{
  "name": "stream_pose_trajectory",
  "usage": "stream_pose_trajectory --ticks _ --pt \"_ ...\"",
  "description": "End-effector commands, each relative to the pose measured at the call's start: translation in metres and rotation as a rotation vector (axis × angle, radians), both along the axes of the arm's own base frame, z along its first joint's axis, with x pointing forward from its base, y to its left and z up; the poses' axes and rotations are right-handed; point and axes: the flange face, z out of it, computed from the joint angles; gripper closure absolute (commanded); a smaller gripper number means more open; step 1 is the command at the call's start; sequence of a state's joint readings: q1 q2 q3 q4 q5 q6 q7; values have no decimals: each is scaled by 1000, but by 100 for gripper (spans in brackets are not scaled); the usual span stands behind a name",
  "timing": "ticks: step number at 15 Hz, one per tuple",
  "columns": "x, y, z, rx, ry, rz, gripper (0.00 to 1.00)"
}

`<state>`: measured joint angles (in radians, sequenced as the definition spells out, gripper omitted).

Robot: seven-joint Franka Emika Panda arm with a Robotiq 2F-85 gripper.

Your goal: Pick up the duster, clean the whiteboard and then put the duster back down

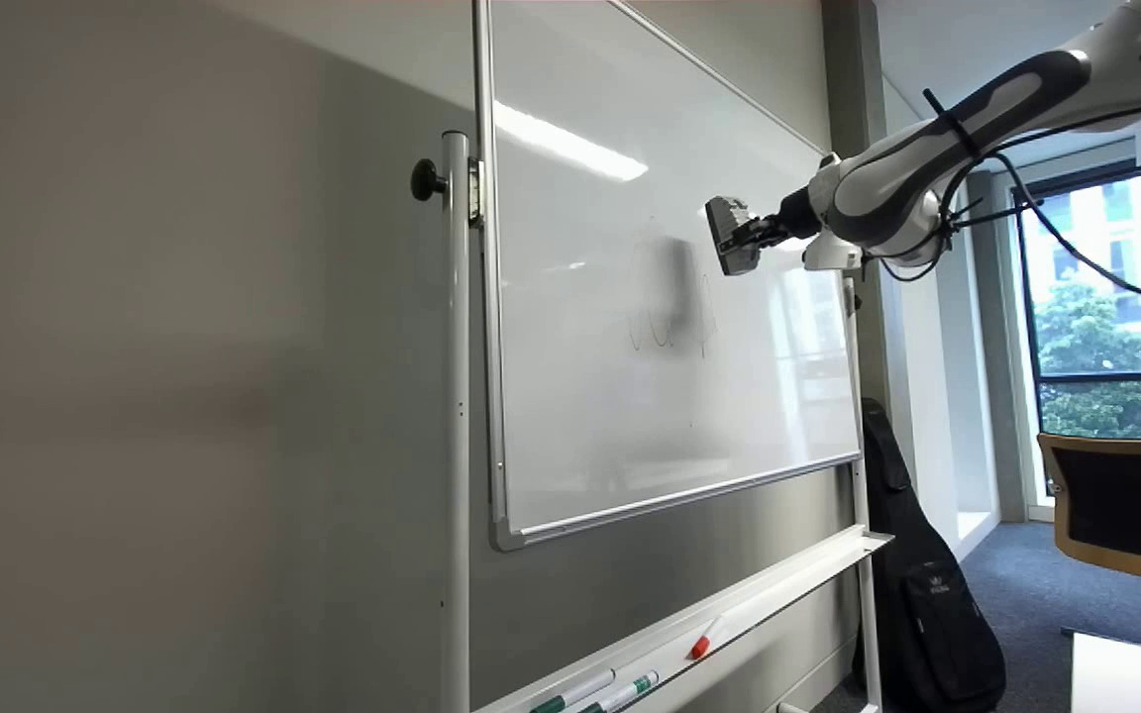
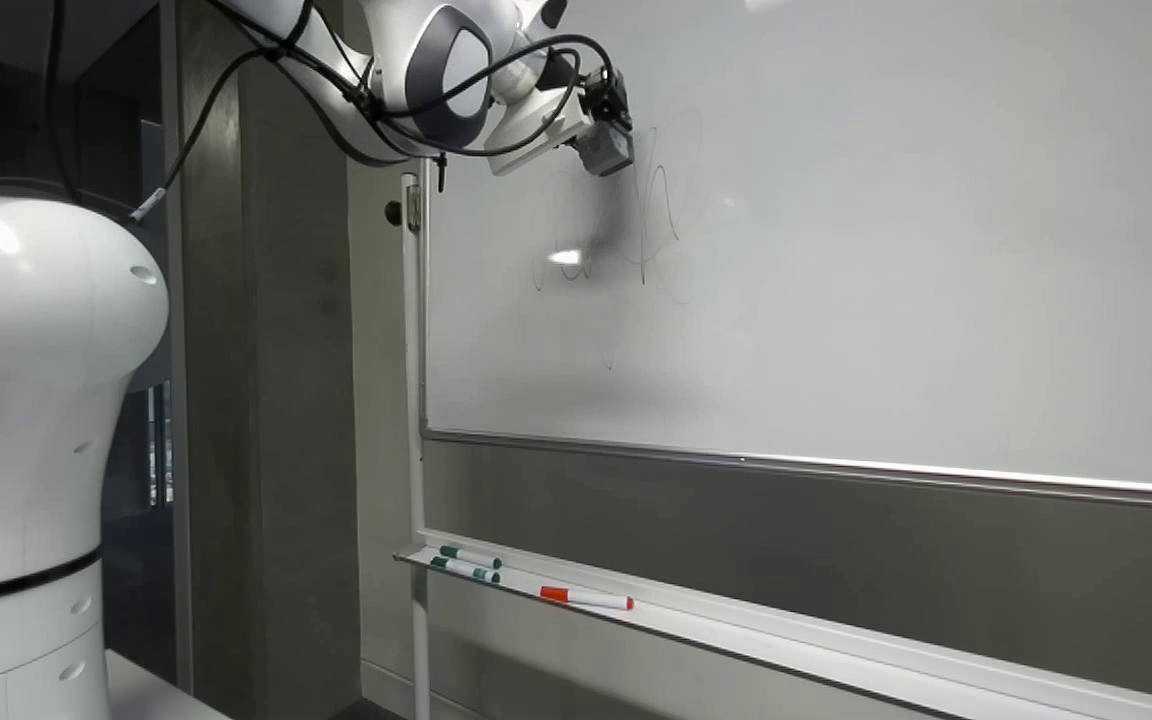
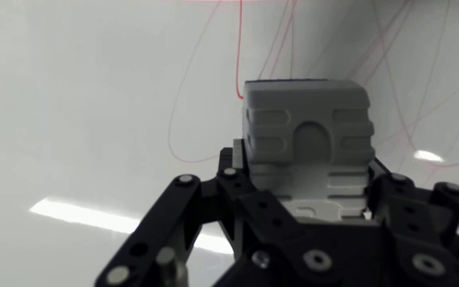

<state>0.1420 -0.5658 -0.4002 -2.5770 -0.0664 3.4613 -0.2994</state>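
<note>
Saw grey wall (image 1: 184,297) left of the whiteboard (image 1: 570,416) and behind it, then a white post (image 1: 457,416) with a black knob (image 1: 427,179) at the whiteboard's left edge. Found two green-and-white markers (image 1: 622,692) on the tray (image 1: 778,589) below the whiteboard, toward its left end. Made out thin looping lines (image 3: 239,40) on the whiteboard, reddish in the wrist view, near a soft shadow (image 1: 681,287). Saw a red-and-white marker (image 1: 701,646) on the tray too, below the whiteboard and right of the green pair. Found the duster (image 3: 309,135) in front of the whiteboard, right of the shadow in an exterior view, with the fingers (image 3: 226,159) of the gripper (image 3: 306,159) clamped on its two sides. Could not tell whether touching the whiteboard or just short of it. Followed the arm (image 1: 887,188) away from the whiteboard, up and to the right. Noted, past the whiteboard's right edge, a black guitar bag (image 1: 927,594), a window (image 1: 1095,332) and a brown-edged chair (image 1: 1125,500).
</note>
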Motion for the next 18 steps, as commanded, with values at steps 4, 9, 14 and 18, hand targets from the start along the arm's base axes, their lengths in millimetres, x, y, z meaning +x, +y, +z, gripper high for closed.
stream_pose_trajectory --ticks 4,9,14,18 --pt "61 -4 2 121 6 -39 62" --pt "102 -16 -3 220 3 -94 62" --pt "111 11 0 251 -2 -40 62" --pt "109 35 -1 241 8 7 62"
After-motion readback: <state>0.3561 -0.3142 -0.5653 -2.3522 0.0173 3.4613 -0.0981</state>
